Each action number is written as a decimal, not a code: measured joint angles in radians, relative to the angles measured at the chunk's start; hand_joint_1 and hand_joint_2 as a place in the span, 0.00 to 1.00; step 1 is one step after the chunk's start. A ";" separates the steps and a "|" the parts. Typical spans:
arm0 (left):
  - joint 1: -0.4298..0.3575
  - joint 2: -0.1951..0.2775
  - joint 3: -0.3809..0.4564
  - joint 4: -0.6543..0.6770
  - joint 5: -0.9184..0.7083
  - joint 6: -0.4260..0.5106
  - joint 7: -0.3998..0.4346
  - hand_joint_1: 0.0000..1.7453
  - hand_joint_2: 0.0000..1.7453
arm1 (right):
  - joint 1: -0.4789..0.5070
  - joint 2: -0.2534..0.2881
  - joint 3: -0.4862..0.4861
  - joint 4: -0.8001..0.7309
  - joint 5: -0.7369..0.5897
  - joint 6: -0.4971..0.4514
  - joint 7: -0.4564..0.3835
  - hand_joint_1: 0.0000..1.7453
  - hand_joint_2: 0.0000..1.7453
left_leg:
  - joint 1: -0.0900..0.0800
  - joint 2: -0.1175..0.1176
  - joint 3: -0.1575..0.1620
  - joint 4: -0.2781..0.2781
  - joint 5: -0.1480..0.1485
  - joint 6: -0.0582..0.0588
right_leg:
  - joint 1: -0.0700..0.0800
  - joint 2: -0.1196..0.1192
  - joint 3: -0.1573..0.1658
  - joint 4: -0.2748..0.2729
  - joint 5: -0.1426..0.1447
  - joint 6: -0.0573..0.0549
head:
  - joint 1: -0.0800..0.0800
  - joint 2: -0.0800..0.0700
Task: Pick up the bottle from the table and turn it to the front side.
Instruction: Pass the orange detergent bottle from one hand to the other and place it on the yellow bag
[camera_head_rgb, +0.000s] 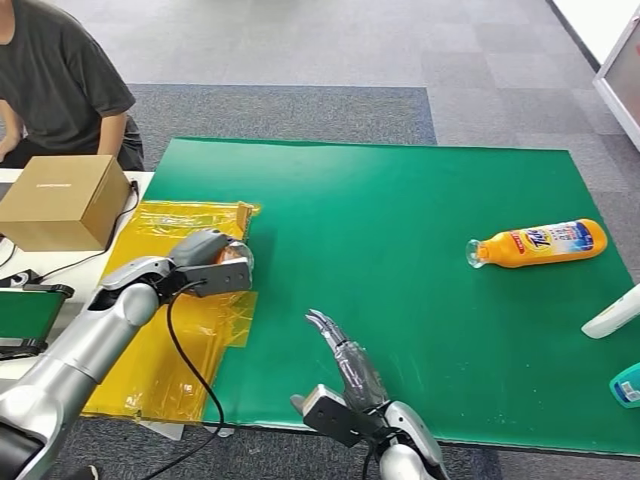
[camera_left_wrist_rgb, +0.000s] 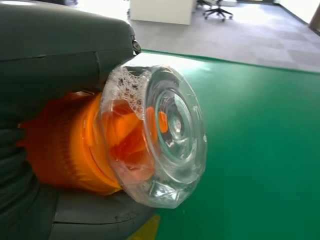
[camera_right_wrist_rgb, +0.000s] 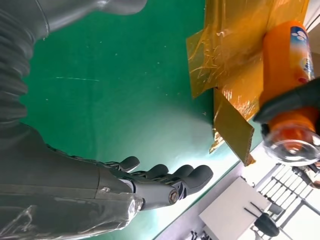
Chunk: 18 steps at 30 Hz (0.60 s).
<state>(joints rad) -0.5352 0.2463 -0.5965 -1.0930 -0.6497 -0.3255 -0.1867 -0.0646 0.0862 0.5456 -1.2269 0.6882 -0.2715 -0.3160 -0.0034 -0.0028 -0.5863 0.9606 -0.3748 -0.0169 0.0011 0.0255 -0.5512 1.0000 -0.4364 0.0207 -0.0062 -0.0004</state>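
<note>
An orange bottle (camera_head_rgb: 232, 256) is held in the left hand (camera_head_rgb: 202, 262) above the yellow sheet (camera_head_rgb: 175, 330) at the green table (camera_head_rgb: 362, 230) edge; its long axis is tilted, clear cap (camera_left_wrist_rgb: 166, 135) pointing up and toward table centre; the right hand (camera_head_rgb: 349, 370), fingers spread and holding nothing, lies near; a second bottle (camera_head_rgb: 540, 243) lies well apart.

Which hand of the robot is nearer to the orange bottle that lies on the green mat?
Right hand, open, empty, though well short of the lying bottle. Left hand is farther, holding another bottle.
</note>
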 joint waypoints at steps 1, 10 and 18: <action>0.000 -0.001 -0.012 0.006 -0.007 0.002 -0.016 0.42 1.00 | 0.002 -0.001 0.000 0.000 -0.003 0.000 -0.003 0.00 1.00 | 0.000 0.000 0.000 -0.001 0.001 0.000 | 0.000 0.000 0.000 0.000 0.000 0.000 | 0.000 0.000; 0.133 -0.024 -0.020 -0.011 0.048 0.161 -0.063 0.00 1.00 | 0.053 -0.014 -0.014 -0.015 -0.010 -0.008 -0.011 0.00 1.00 | 0.000 0.001 -0.009 -0.001 0.008 -0.007 | 0.000 0.001 -0.012 0.000 0.001 -0.002 | 0.000 0.000; 0.273 -0.050 0.104 -0.138 0.079 0.227 -0.076 0.00 1.00 | 0.090 -0.035 -0.027 -0.054 -0.010 -0.018 -0.004 0.00 1.00 | 0.000 -0.001 -0.023 0.000 0.008 -0.004 | -0.001 -0.003 -0.022 -0.001 0.000 0.000 | 0.000 0.000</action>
<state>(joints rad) -0.2624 0.1967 -0.4922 -1.2314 -0.5711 -0.0984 -0.2625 0.0253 0.0513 0.5190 -1.2810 0.6779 -0.2892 -0.3198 -0.0034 -0.0037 -0.6093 0.9605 -0.3671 -0.0208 0.0006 0.0228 -0.5732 0.9987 -0.4362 0.0205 -0.0061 -0.0004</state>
